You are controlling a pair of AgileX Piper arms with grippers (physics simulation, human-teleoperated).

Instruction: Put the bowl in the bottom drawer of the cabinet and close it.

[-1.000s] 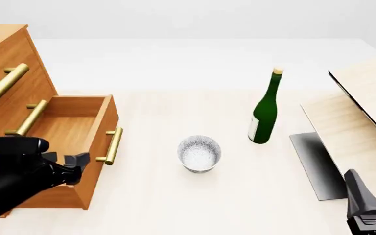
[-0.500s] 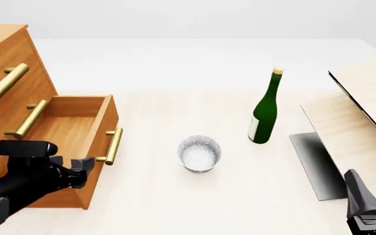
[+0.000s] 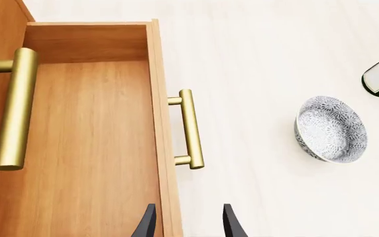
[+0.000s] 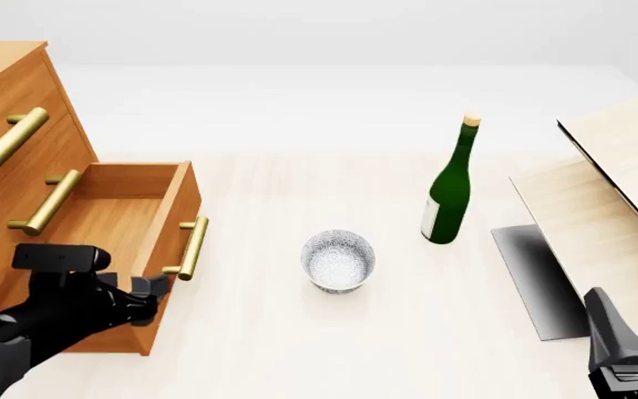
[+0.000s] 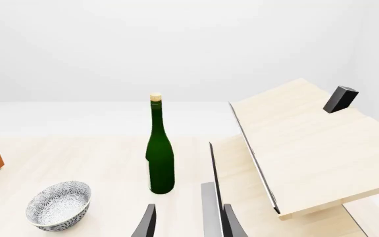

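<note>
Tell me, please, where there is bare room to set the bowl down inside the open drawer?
The orange-brown bottom drawer floor is bare wood, front to back. Crowding: the middle drawer's brass bar handle overhangs one side, and the left gripper straddles the front wall.

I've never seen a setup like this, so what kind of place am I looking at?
Probably not a real room: it looks like a computer-rendered test scene. A pale table carries only a few props, a wooden cabinet, a speckled bowl, a green bottle and a large light-wood rack, against blank white surroundings.

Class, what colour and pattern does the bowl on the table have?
The bowl is white with a fine grey speckled pattern, clearest in the left wrist view.
</note>
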